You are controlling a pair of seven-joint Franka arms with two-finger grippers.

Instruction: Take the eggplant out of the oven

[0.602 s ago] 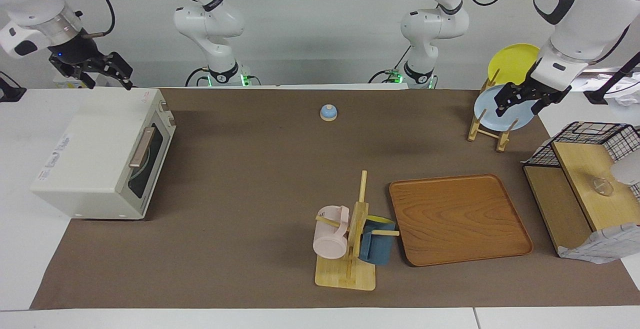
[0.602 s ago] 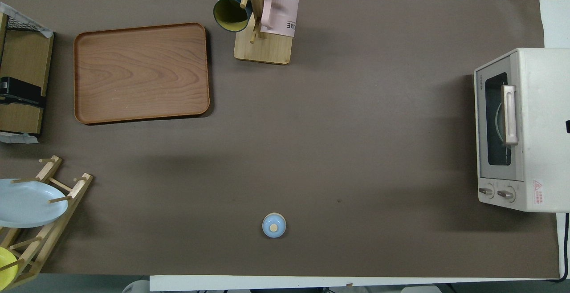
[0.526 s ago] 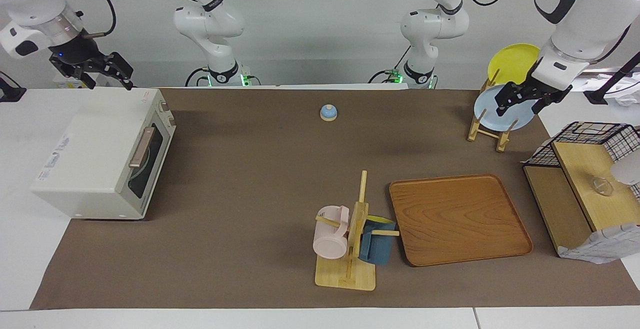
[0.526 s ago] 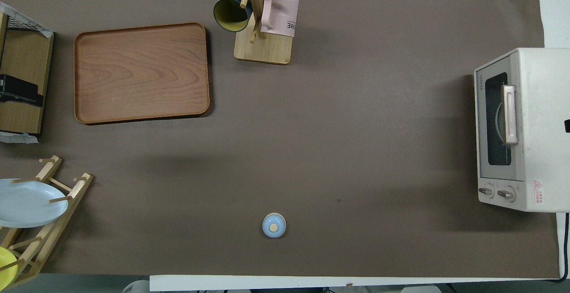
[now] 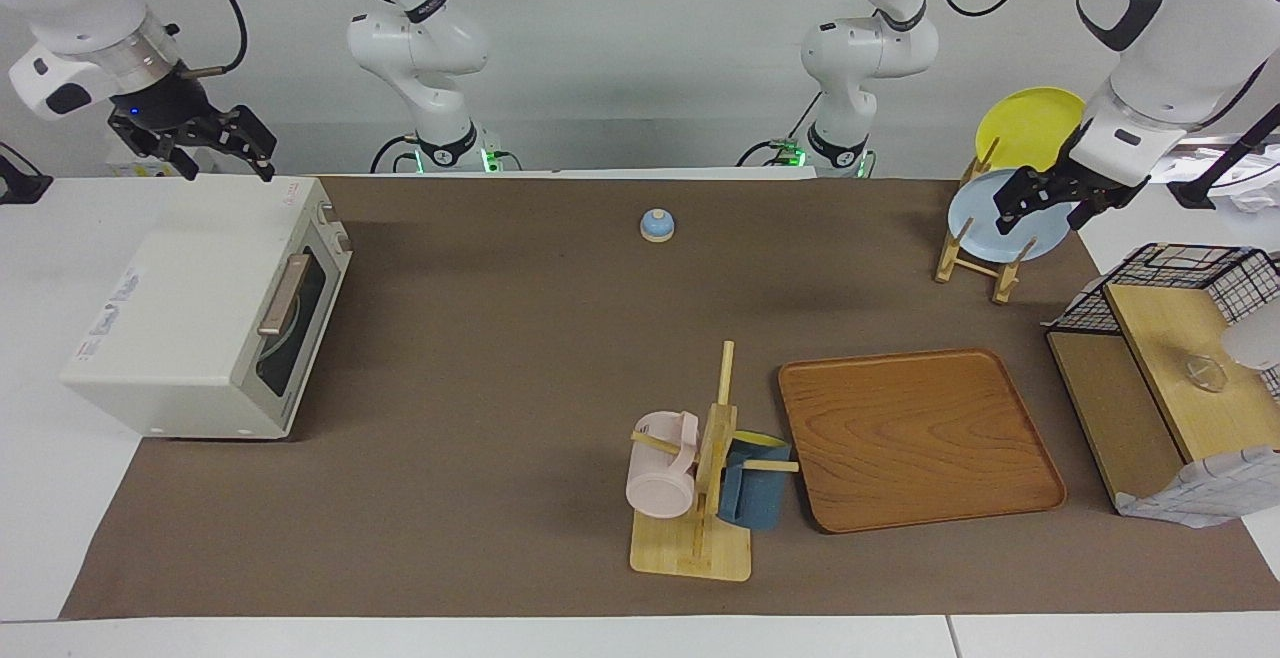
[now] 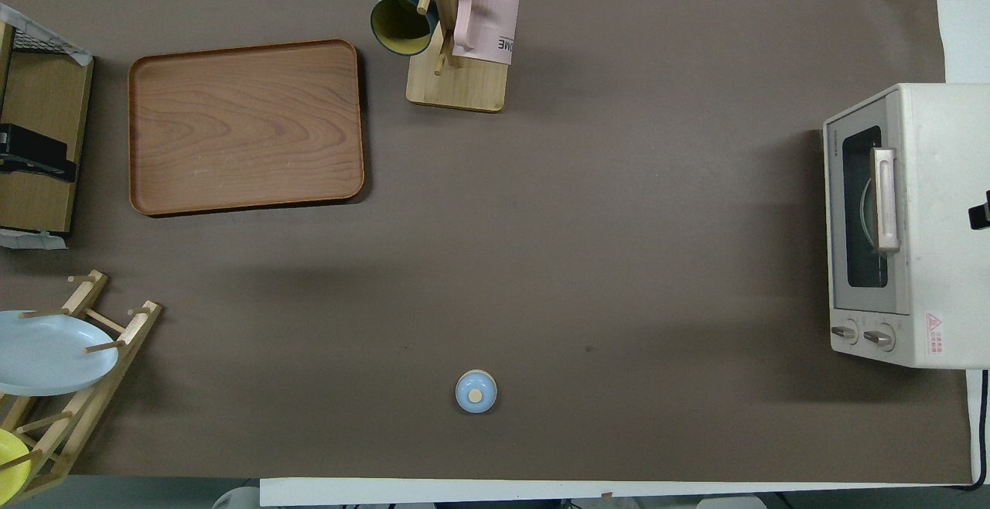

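Note:
The cream-white oven (image 5: 190, 288) stands at the right arm's end of the table, its dark glass door shut and its tan handle (image 5: 283, 295) facing the table's middle. It also shows in the overhead view (image 6: 928, 223). The eggplant is hidden; a curved plate edge shows dimly through the glass. My right gripper (image 5: 225, 153) hangs open and empty over the oven's top, at its edge nearest the robots; only its tip (image 6: 981, 215) shows in the overhead view. My left gripper (image 5: 1040, 210) hangs open and empty in the air at the wooden box.
A small blue bell (image 5: 657, 225) sits near the robots at mid-table. A wooden tray (image 5: 915, 438) and a mug tree (image 5: 700, 478) with a pink and a blue mug stand farther out. A wire basket and wooden box (image 5: 1170, 368) stand at the left arm's end.
My right gripper has shifted a little farther over the oven's top. My left gripper has hardly moved by the wooden box. The oven door stays shut.

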